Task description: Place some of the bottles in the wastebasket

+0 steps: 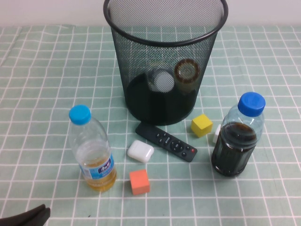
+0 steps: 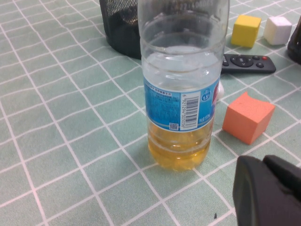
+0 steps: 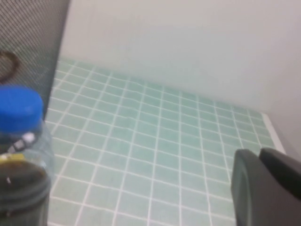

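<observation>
Wastebasket (image 1: 164,61): standing at the worktop's (image 1: 37,94) far centre, holding two objects, clear (image 1: 161,80) beside brownish (image 1: 187,73). Left end effector (image 2: 268,190): hovering at near-left edge beside the yellow-liquid bottle (image 1: 91,150); fingers closed, empty. Right end effector (image 3: 265,188): hovering near the dark-liquid bottle (image 1: 236,139); fingers likewise closed, empty.

blue-capped bottle of yellow liquid (image 1: 93,153) upright on green checked cloth (image 1: 42,94), orange cube (image 1: 139,181) just beside it, white case (image 1: 140,151) near black remote (image 1: 166,141), yellow cube (image 1: 201,125), white cube (image 2: 277,29), blue-capped bottle of dark liquid (image 1: 237,136) upright, well apart from yellow-liquid bottle
</observation>
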Action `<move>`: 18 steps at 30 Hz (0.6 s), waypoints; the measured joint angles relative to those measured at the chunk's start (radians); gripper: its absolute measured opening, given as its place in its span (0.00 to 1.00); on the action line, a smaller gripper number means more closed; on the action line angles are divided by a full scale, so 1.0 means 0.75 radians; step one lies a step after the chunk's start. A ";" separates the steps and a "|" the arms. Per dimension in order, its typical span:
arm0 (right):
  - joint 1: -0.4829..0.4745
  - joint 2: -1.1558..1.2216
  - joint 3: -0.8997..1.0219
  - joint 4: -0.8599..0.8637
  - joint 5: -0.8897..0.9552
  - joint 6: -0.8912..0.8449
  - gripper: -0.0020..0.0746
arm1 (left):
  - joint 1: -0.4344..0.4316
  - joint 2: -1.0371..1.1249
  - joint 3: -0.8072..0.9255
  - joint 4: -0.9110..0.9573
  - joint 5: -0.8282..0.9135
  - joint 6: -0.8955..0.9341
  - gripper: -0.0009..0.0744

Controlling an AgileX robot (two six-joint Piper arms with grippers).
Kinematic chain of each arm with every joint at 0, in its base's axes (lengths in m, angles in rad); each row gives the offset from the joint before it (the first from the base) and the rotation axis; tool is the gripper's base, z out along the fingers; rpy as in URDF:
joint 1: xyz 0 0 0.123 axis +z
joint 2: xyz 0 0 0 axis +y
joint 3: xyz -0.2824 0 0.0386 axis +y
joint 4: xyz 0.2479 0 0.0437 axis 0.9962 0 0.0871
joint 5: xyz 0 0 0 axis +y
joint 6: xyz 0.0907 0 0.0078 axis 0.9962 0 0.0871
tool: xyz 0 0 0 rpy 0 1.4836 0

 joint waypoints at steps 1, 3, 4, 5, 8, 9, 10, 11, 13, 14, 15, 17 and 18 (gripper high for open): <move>-0.022 -0.063 0.085 0.015 -0.049 0.000 0.02 | 0.000 0.000 0.000 0.000 0.000 0.000 0.01; -0.055 -0.171 0.212 0.053 -0.109 0.000 0.02 | 0.000 0.000 0.000 0.000 0.001 0.000 0.01; -0.063 -0.227 0.271 0.074 -0.125 0.000 0.02 | 0.000 0.000 0.000 0.000 0.001 0.000 0.01; -0.075 -0.280 0.325 0.083 -0.137 0.000 0.02 | 0.000 0.000 0.000 0.000 0.003 0.000 0.01; -0.100 -0.401 0.445 0.099 -0.154 0.000 0.02 | 0.000 0.000 0.000 0.000 0.003 0.000 0.01; -0.106 -0.428 0.481 0.101 -0.157 0.000 0.02 | 0.000 0.000 0.000 0.000 0.003 0.000 0.01; -0.112 -0.458 0.514 0.101 -0.160 0.000 0.02 | 0.000 0.000 0.000 0.000 0.003 0.000 0.01; -0.114 -0.486 0.543 0.101 -0.160 0.000 0.02 | 0.000 0.000 0.000 0.000 0.003 0.000 0.01; -0.115 -0.529 0.574 0.101 -0.152 -0.003 0.02 | 0.000 0.000 0.000 0.000 0.003 0.000 0.01; -0.115 -0.538 0.577 0.101 -0.132 -0.005 0.02 | 0.000 0.000 0.000 0.000 0.003 0.000 0.01; -0.115 -0.541 0.577 0.101 -0.112 -0.006 0.02 | 0.000 0.000 0.000 0.000 0.003 0.000 0.01; -0.115 -0.543 0.581 0.101 -0.053 -0.008 0.02 | 0.000 0.000 0.000 0.000 0.003 0.000 0.01; -0.115 -0.543 0.581 0.101 -0.024 -0.008 0.02 | 0.000 0.000 0.000 0.000 0.003 0.000 0.01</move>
